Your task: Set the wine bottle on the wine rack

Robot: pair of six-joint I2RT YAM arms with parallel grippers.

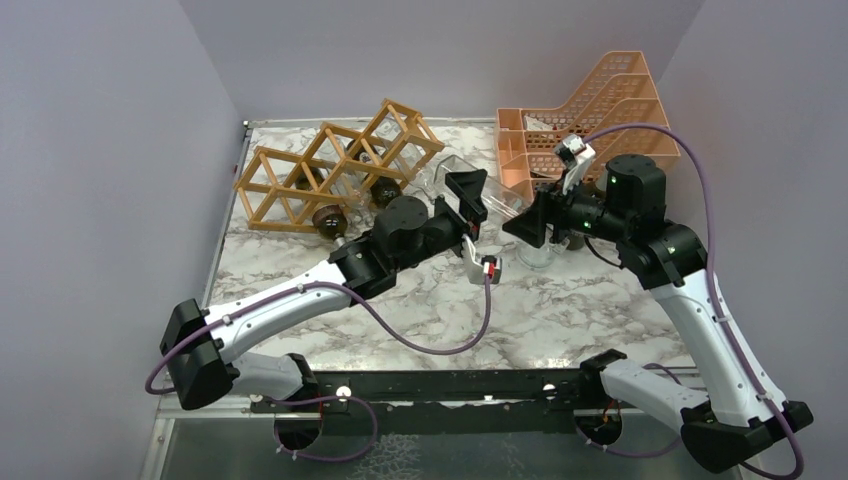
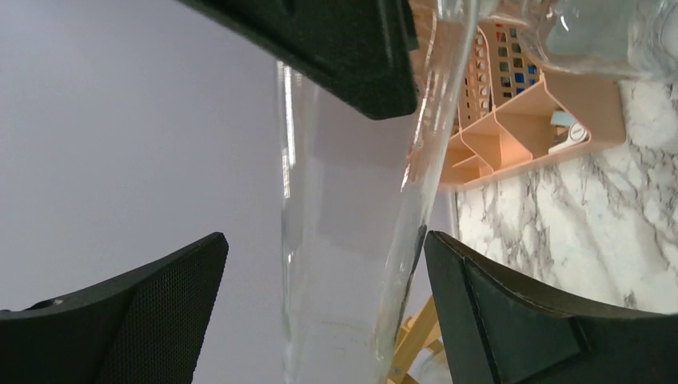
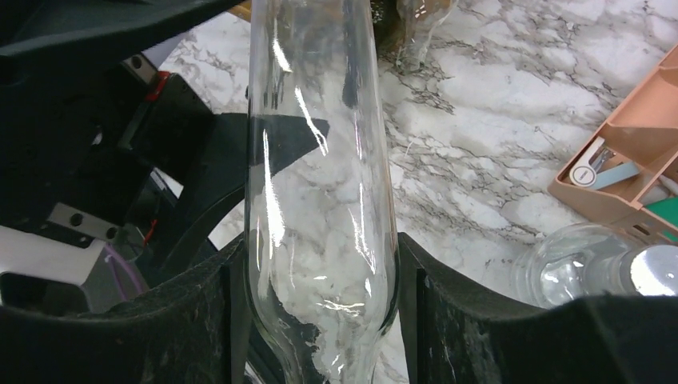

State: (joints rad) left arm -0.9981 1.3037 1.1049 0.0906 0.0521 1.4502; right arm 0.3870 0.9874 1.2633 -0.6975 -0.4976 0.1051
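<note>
A clear glass wine bottle hangs tilted above the table's middle, between my two grippers. My right gripper is shut on the wine bottle, with both pads pressed against the glass near its shoulder. My left gripper stands open around the same wine bottle, with a gap on each side and neither finger touching. In the top view the left gripper and right gripper face each other. The wooden lattice wine rack lies at the back left, with dark-based bottles in its cells.
A peach plastic mesh organiser stands at the back right, close behind the right arm. A second clear bottle stands on the marble table below the right gripper. Lilac walls close in the left, right and back.
</note>
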